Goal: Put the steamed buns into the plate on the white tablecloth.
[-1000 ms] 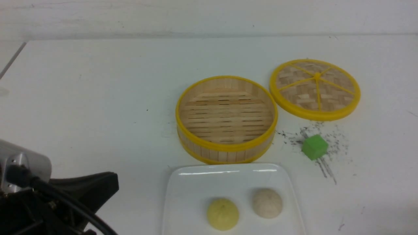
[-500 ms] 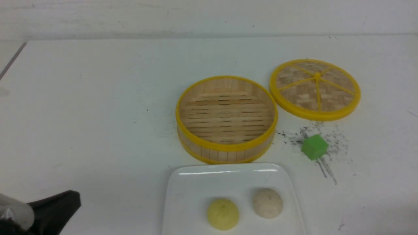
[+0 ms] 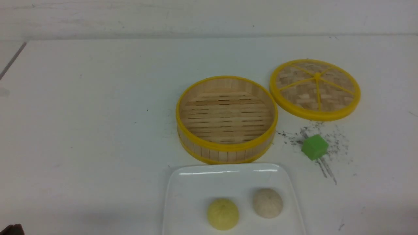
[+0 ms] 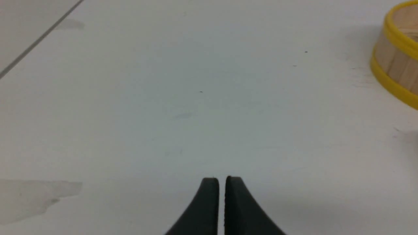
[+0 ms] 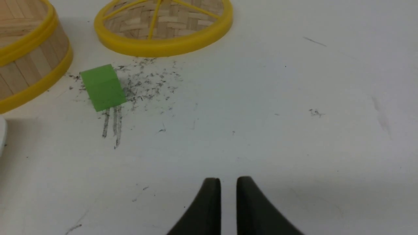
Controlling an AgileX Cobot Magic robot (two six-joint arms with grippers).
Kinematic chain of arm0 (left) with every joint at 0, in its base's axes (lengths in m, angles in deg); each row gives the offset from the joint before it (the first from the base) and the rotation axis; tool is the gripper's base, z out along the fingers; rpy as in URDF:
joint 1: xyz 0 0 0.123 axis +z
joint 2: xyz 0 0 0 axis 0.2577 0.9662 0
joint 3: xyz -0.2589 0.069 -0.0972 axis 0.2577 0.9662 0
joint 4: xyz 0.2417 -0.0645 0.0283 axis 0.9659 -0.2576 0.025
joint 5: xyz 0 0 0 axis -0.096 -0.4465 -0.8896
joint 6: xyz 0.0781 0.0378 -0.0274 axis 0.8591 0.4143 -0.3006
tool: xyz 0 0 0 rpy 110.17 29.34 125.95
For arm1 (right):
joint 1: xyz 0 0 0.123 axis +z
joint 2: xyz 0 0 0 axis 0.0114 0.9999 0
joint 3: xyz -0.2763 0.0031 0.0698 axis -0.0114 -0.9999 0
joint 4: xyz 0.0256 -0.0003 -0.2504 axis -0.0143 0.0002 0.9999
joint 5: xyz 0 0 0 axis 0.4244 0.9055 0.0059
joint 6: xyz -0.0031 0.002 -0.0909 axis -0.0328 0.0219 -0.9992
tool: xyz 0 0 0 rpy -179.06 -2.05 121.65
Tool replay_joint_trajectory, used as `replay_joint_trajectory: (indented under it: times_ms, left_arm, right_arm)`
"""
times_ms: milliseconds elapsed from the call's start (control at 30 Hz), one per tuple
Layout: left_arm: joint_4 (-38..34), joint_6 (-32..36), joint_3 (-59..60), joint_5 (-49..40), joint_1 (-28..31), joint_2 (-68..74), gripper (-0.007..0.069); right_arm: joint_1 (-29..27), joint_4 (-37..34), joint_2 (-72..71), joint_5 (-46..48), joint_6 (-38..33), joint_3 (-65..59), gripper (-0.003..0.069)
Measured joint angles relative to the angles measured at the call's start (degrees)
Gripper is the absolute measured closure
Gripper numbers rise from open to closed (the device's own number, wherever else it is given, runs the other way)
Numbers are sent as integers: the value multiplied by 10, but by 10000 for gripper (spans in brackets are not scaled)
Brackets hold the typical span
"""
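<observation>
The steamed buns are two small, round, pleated domes: a pale yellow bun (image 3: 223, 214) and an off-white bun (image 3: 267, 203). Both rest inside the glossy white rounded-rectangular plate (image 3: 196, 182), beside each other, slightly apart. The off-white bun sits to the right of the yellow one and a little farther forward. The plate stands on the white tablecloth (image 3: 98, 130); its near edge is cut off by the front view.

Left jaws: released, parted by a narrow gap, with nothing between the black fingertips (image 4: 209, 202). Right jaws: released, parted by a slightly wider gap, also holding nothing. The buns lie to the right of the left jaws and to the left of the right jaws, well apart from both.

Beyond the plate stands the bamboo steamer (image 3: 227, 120) with yellow rims. To its right, the green cube (image 3: 315, 147) rests among dark scuffs. Farther forward lies the round woven lid (image 3: 315, 89), yellow-rimmed, at the steamer's far right side.
</observation>
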Motion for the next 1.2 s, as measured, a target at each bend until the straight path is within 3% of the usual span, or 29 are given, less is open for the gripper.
replay_joint_trajectory:
  times_ms: [1200]
  left_arm:
    - [-4,-15,0,-19,14,-2,539]
  right_arm:
    - [0,0,0,0,0,0,512]
